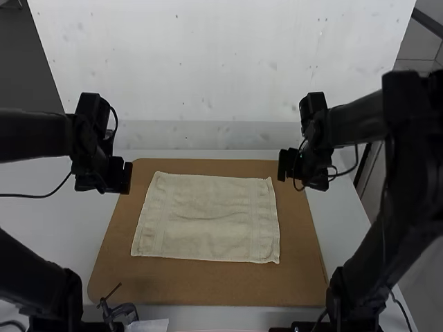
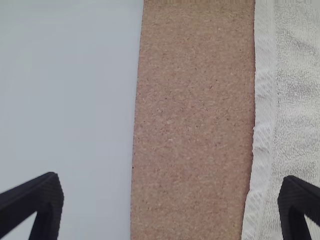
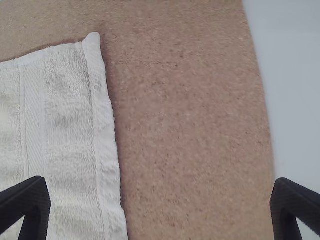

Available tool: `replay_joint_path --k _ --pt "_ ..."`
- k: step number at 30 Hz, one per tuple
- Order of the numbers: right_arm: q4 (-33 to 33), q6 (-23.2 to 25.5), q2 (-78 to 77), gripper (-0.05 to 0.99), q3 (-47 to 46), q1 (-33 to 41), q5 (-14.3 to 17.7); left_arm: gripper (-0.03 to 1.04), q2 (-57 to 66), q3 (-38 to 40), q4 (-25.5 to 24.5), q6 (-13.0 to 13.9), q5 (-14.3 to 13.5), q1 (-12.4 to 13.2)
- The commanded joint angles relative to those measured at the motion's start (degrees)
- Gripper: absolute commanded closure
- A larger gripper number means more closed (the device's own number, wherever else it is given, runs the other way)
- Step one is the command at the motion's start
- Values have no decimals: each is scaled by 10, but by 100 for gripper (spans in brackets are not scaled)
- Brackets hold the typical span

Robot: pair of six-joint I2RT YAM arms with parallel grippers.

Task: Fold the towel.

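1 towel (image 1: 208,221), spread, long axis L-R

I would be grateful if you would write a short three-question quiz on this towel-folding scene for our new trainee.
1. True or false: the towel lies bunched up in a heap.

2. Multiple choice: what does the towel rest directly on?
A) the white tabletop
B) the brown board
C) the robot's right arm

3. Fill in the missing word: the two fingers of the left hand stand ____ from each other, as do those of the right hand.

Key: 1. False; 2. B; 3. apart
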Motion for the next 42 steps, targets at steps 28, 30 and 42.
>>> replay_joint_path --k 28,30,42 --pt "-19 8 397 60 284 82 73 5 178 113 54 -22 1 -23" --pt "-19 8 404 76 283 87 84 5 198 123 54 -23 2 -22" --pt "-19 7 406 92 277 86 96 5 340 243 49 -29 7 -52"
